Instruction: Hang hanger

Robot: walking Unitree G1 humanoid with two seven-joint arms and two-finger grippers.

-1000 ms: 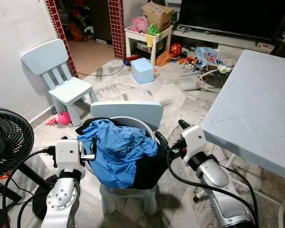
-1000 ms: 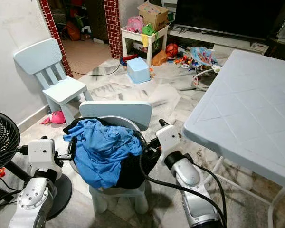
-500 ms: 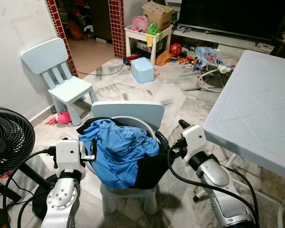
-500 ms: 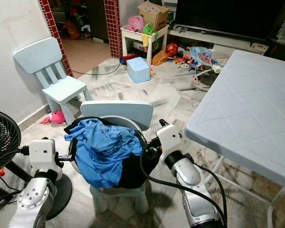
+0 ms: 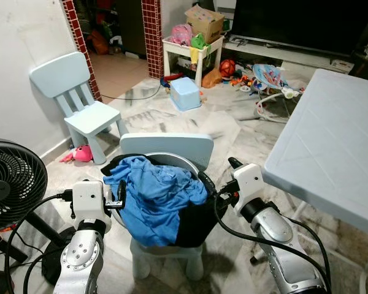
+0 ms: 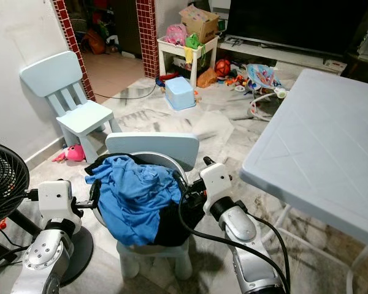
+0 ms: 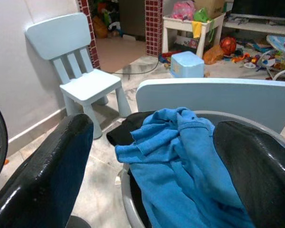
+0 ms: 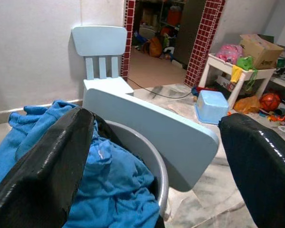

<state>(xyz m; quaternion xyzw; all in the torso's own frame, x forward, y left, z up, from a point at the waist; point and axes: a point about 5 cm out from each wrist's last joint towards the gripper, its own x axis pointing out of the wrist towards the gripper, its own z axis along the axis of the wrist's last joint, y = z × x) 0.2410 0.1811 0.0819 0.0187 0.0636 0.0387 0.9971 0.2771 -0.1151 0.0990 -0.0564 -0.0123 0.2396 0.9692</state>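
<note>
Left eye view, left hand [image 5: 119, 197] and right hand [image 5: 216, 188] flanking grey basin [image 6: 172, 164] of blue clothes [image 5: 156, 193] sitting on small chair [image 5: 172, 147], both hands gaping wide, gripping nothing.

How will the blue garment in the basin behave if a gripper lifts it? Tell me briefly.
The blue garment lies crumpled and folded over the grey basin rim, so it is probably floppy and will sag and unfold when raised. It looks like thin cloth, likely light. It overlaps a black garment, so lifting may drag that along. The left gripper and right gripper flank the basin.
</note>
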